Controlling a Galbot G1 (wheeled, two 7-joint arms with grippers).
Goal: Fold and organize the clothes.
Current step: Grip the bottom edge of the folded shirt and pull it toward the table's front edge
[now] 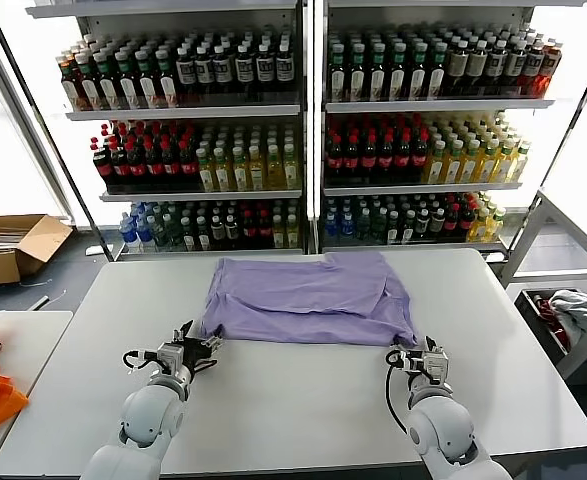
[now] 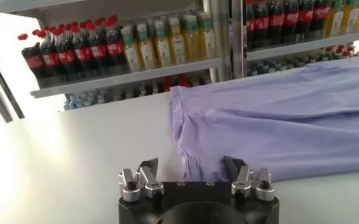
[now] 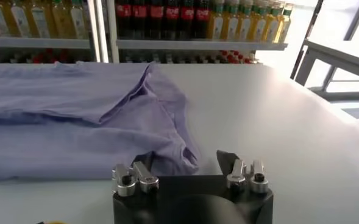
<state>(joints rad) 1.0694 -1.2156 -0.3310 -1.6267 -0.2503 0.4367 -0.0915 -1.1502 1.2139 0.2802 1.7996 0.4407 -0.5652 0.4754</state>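
Lavender T-shirt [image 1: 308, 298] lies partly folded mid-table [image 1: 293, 400]. Left gripper [image 1: 195, 345] and right gripper [image 1: 420, 357] sit at its near corners, jaws parted around the hem (grip uncertain); further folds remain.

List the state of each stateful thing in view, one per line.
T-shirt: lying on the table, partly folded, near edge toward the robot.
Left claw: at the shirt's near left corner, jaws apart around the edge.
Right claw: at the near right corner, jaws apart.
Cardboard box: open, on the floor.
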